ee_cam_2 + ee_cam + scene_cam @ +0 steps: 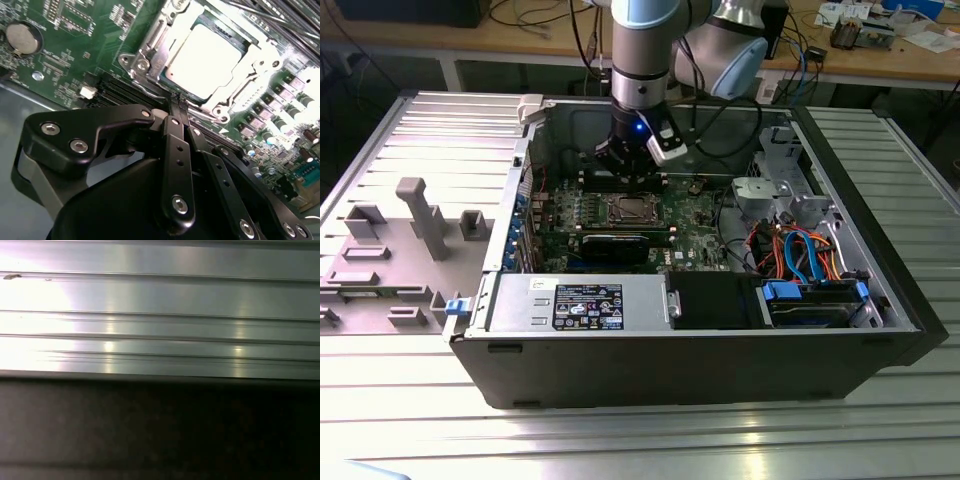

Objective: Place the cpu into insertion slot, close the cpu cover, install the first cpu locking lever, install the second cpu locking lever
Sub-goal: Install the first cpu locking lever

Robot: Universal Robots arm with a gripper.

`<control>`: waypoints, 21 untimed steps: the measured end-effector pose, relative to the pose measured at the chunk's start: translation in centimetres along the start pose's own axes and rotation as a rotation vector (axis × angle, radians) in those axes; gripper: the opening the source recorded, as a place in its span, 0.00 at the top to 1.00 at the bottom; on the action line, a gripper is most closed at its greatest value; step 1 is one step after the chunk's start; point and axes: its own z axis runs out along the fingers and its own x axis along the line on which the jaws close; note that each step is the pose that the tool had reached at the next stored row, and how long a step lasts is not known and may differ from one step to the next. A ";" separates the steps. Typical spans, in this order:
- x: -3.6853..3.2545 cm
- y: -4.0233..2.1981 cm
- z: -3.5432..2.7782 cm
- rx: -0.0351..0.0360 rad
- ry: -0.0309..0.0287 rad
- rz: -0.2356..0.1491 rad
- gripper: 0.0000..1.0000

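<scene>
The cpu (209, 59) lies flat in the insertion slot (630, 210), its pale metal face bright under the light. The silver cpu cover (150, 47) is down around it, framing the chip. A thin wire locking lever (146, 91) runs along the socket edge closest to my fingers. My gripper (177, 100) has its black fingers (175, 145) pressed together, shut, with the tips right at that socket edge by the lever. Whether they touch the lever I cannot tell. In the exterior view my gripper (632, 178) hangs just behind the socket, inside the open computer case.
A long black expansion card (617, 245) lies just in front of the socket. The power supply (585, 305) and a drive bay with blue and orange cables (810, 262) fill the case front. Memory slots (280, 95) flank the socket. Grey fixtures (420, 215) stand at the exterior view's left.
</scene>
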 end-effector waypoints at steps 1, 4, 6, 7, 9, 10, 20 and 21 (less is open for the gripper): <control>-0.15 -0.01 0.01 -0.0001 -0.0001 0.000 0.89; -0.52 -0.02 0.05 0.0000 0.0001 0.000 0.89; -0.74 -0.03 0.08 0.0001 0.0002 0.000 0.89; -0.87 -0.04 0.10 0.0000 0.0001 0.000 0.89; -1.16 -0.04 0.17 0.0000 0.0001 0.000 0.89; -1.25 -0.05 0.19 -0.0001 0.0000 0.000 0.89; -1.49 -0.03 -0.68 -0.0106 -0.0002 -0.008 0.89; -1.49 -0.21 -0.69 -0.0107 -0.0002 -0.008 0.89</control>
